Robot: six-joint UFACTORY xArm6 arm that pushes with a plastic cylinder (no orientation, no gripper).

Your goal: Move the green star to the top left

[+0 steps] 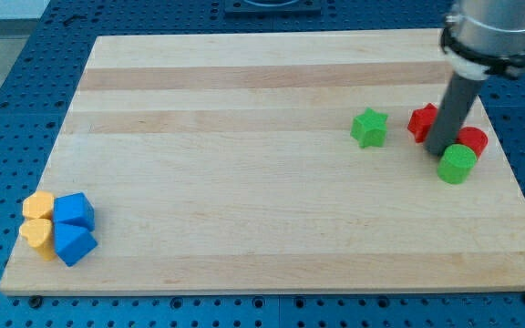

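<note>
On the tabletop's right half: green star (369, 128), alone, far from the top-left corner.
Tool: bare rod holding nothing; my tip (438, 152) wedged among red block (421, 121), red cylinder (471, 140), green cylinder (458, 164).
Risk: leaving could drag these; an off-centre push would spin the star aside.
Elsewhere: yellow (36, 220) and blue blocks (73, 228), bottom left, off the likely path.

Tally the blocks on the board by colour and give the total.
Green: 2, the green star and green cylinder
Red: 2, red block and red cylinder
Blue: 2
Yellow: 2
Total: 8
</note>
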